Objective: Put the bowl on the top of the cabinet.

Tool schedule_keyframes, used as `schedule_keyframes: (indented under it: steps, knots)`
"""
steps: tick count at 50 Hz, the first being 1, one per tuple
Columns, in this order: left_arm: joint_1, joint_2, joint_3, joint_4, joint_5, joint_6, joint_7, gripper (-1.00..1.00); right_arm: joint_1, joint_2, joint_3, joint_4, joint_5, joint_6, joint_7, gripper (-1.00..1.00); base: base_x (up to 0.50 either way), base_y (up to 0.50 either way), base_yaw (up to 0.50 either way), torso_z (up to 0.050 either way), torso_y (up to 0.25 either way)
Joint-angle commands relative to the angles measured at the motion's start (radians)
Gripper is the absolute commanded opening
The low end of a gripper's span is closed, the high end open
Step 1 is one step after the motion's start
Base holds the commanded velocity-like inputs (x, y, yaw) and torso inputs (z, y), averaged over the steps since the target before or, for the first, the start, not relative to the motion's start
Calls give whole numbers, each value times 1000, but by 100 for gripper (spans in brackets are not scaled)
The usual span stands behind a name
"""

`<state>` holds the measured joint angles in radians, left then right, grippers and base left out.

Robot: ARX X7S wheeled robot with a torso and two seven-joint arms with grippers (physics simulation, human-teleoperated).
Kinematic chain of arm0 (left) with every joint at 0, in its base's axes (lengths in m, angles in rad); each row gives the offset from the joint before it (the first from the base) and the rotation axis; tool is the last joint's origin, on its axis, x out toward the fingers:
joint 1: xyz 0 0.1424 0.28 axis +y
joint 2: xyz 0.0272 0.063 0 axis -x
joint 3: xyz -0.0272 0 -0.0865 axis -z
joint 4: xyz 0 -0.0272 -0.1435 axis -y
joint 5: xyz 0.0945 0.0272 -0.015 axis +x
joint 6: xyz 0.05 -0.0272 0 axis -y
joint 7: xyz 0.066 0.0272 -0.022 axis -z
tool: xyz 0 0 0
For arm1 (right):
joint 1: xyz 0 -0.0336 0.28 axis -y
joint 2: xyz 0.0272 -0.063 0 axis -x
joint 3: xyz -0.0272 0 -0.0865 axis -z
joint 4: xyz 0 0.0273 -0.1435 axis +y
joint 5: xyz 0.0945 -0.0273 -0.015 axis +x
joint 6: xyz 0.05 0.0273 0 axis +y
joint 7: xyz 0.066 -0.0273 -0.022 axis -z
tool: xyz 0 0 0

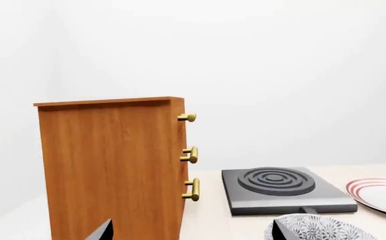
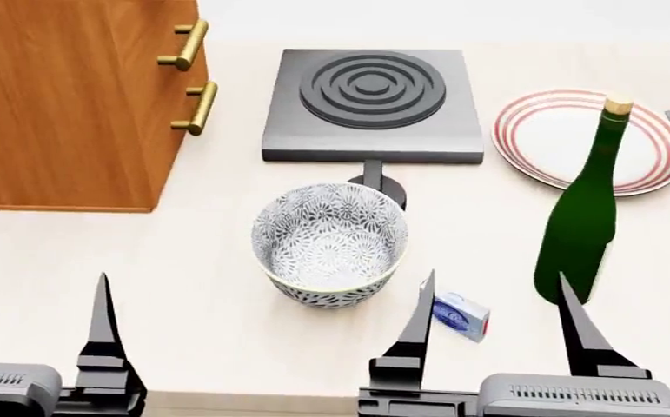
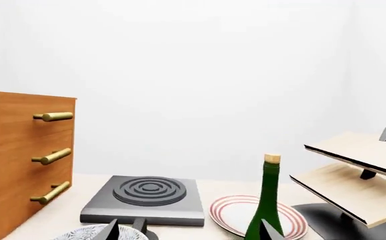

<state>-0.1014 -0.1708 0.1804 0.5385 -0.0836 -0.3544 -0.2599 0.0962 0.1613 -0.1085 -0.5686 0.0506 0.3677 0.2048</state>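
Waiting at the near edge of the pale tabletop [image 2: 195,330], the robot's two black grippers were seen with fingers spread and nothing held: the right gripper [image 2: 494,314] just beside the bowl, the left gripper [image 2: 33,317] further off, one of its fingers cut by the frame edge. The deep round white ceramic bowl [image 2: 330,243] with its dense grey leaf pattern was found upright on the table, between the grippers and the flat dark grey hob [image 2: 372,104] with raised rings. The tall orange-brown wooden cabinet [image 2: 63,95] was set to the bowl's left, well apart from it.

By these views the task was judged not yet begun: the bowl was ungrasped, and lifting, carrying and placing on the cabinet top were all left.

Counted: one bowl, one cabinet with three brass bar handles [image 3: 51,156], one hob, one red-rimmed white plate [image 2: 555,139], one green glass bottle [image 2: 581,217], one small blue-and-white box [image 2: 462,316], one pale slanted wooden rack [image 3: 356,175].
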Motion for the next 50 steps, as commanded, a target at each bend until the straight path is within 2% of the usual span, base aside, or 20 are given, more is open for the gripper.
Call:
schedule_keyframes:
  steps: [1,5,38,50]
  knots:
    - [1,-6,3,2,-11,3,-8,100,3,7,-6,4,3,-1,12,100,0,0,0,0,0]
    - [3,-8,5,-1,-12,7,-11,100,-4,14,-3,6,23,-10,1,100,0,81,0,0,0]
    - [0,-27,13,1,-33,10,-31,100,3,31,-26,15,28,-8,29,100,0,500,0,0,0]
    - [1,-32,17,-8,-40,21,-37,100,0,38,-34,21,30,-25,34,100,0,110,0,0,0]
